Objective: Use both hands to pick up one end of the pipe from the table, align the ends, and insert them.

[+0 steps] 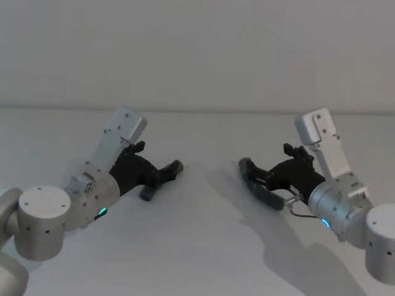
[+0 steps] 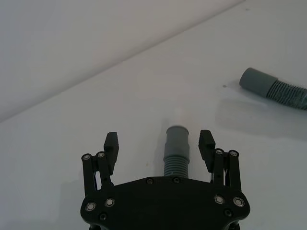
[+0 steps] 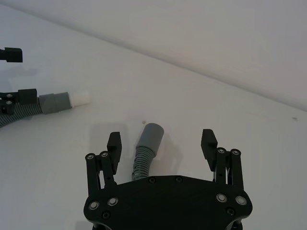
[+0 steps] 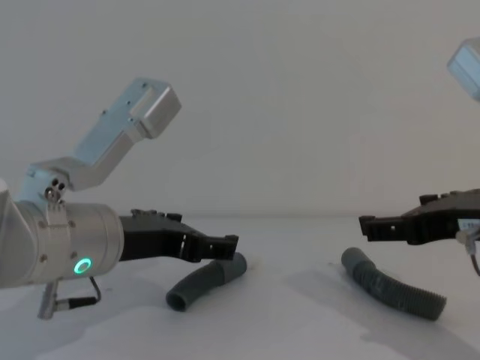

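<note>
A plain pale grey wall rises behind the white table, evenly lit.

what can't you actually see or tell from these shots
- Left wrist view: the body of the left gripper hides the left hose past its first ribs; the right hose runs off the frame edge.
- Right wrist view: the body of the right gripper covers the right hose's rear; the left hose is cut off by the edge.
- Head view: each gripper covers part of its hose.
- Chest view: the right gripper runs off the edge.
</note>
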